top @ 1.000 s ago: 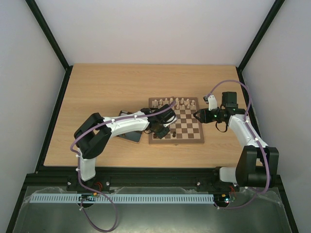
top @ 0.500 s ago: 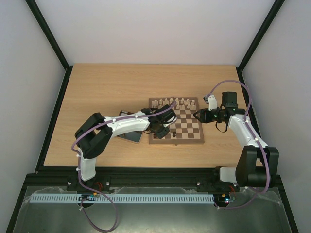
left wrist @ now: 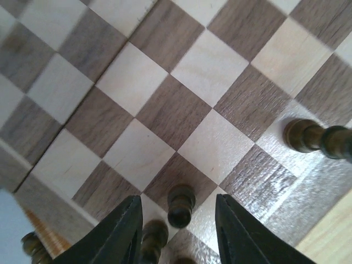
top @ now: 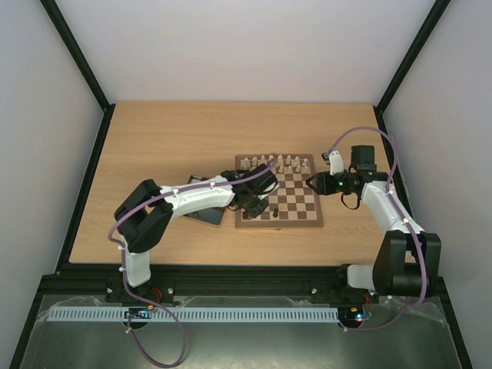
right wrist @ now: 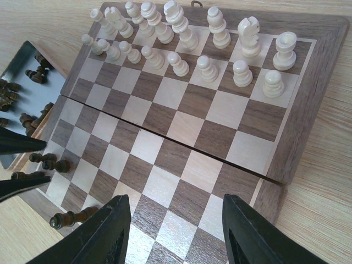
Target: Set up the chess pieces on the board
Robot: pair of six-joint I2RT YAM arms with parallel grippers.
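Observation:
The board (top: 296,201) lies mid-table, with cream pieces along its far rows. In the left wrist view a dark pawn (left wrist: 181,204) stands upright on a dark square, between the fingers of my left gripper (left wrist: 179,236). That gripper is open, and both fingers are clear of the pawn. More dark chess pieces stand close by (left wrist: 153,239) and to the right (left wrist: 316,137). My right gripper (right wrist: 176,231) hovers open over the board's right side (right wrist: 308,110) with nothing between its fingers. From there I see dark chess pieces (right wrist: 49,160) near the left gripper's fingers (right wrist: 22,144).
A shiny metal tray (right wrist: 25,71) with several loose dark pieces sits just left of the board, partly under the left arm (top: 192,196). Cream pieces (right wrist: 209,66) fill the board's two far rows. Black frame rails border the table.
My left gripper has opened and let go of the dark pawn, which now stands on the board. The right arm has not moved.

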